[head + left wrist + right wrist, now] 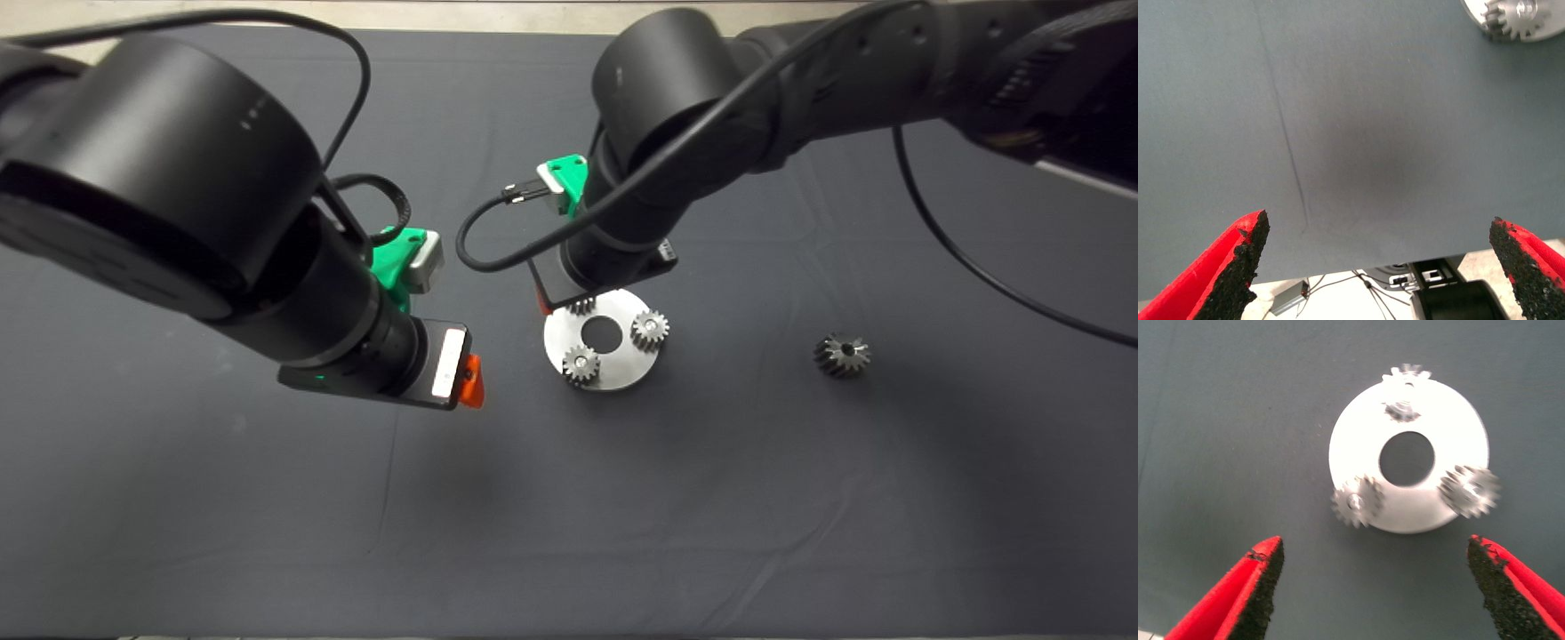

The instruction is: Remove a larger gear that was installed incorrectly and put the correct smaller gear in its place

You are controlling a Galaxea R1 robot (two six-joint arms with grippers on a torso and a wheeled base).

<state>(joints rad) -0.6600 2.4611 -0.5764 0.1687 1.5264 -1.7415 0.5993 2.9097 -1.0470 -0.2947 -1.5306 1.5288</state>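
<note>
Near the middle of the head frame, three small gears, one the smaller gear (1357, 501), are seated on a round steel plate (1451, 420). Right of it, well apart, the larger gear (841, 355) is seen on the counter (711, 498). Above the plate the right gripper (1375, 593) is held with fingers spread; left of the plate, the left gripper (1378, 270) is likewise spread, empty.
</note>
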